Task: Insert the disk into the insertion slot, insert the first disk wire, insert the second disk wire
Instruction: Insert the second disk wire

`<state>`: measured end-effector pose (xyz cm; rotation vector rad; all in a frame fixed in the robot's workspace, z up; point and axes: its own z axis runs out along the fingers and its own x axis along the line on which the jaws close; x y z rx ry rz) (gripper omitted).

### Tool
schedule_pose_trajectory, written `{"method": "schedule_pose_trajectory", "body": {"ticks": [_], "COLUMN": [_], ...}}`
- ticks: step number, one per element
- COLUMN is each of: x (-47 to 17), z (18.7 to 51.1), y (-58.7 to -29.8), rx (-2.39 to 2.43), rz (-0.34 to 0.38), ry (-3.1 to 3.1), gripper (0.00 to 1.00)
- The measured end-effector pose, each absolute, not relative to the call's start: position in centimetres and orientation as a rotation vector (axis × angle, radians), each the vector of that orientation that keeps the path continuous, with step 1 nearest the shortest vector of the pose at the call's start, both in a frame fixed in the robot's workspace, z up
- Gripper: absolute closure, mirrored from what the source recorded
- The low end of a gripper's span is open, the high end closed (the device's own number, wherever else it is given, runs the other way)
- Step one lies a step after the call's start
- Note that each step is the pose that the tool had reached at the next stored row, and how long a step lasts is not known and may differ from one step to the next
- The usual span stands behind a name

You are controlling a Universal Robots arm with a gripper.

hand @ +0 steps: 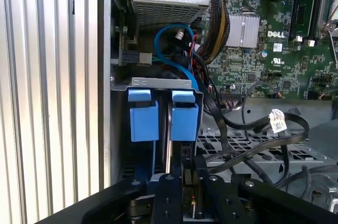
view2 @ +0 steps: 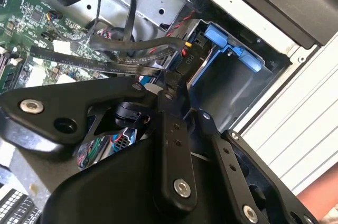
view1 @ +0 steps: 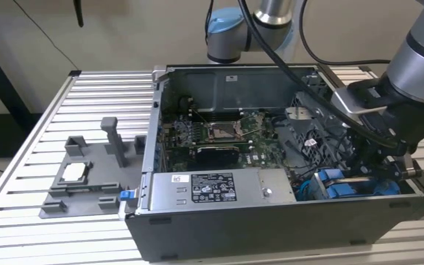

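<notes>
- The black computer case (view1: 271, 221) lies open on a table of silver slats (view1: 101, 99).
- The robot arm (view1: 418, 61) reaches down into the corner of the case at the exterior view's right.
- The gripper (view1: 388, 160) hangs low there, right over the insertion slot (view1: 355, 187), which is a grey metal bay.
- In the first wrist view the slot's (hand: 158, 82) two blue tabs (hand: 143, 115) stand side by side.
- A thin gap runs between the two tabs.
- The disk (view2: 224, 73) sits down inside the slot; in the second wrist view its blue frame and dark end show.
- In the second wrist view the gripper's (view2: 177, 84) fingers (view2: 171, 123) look pressed close together.
- They seem to pinch a small black plug (view2: 185, 57) at the end of a dark wire (view2: 132, 47), right at the disk's end. I cannot tell for sure that they hold it.
- A blue cable (hand: 171, 49) curls near the slot.
- The green board (view1: 223, 132) lies in the middle of the case.
- A grey tray (view1: 83, 182) sits on the table at the exterior view's left, well apart from the gripper.
- A small silver chip (view1: 74, 173) rests on that tray.
</notes>
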<state>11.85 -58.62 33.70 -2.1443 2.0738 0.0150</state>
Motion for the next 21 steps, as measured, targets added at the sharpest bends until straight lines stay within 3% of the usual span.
{"method": "schedule_pose_trajectory", "body": {"ticks": [15,21], "x": [11.9,11.9], "z": [34.3,36.0], "y": [-58.6,-58.6], "rx": [-2.143,-2.142], "rz": [0.015,0.016], "ry": [2.075,2.076], "gripper": [0.76,0.76]}}
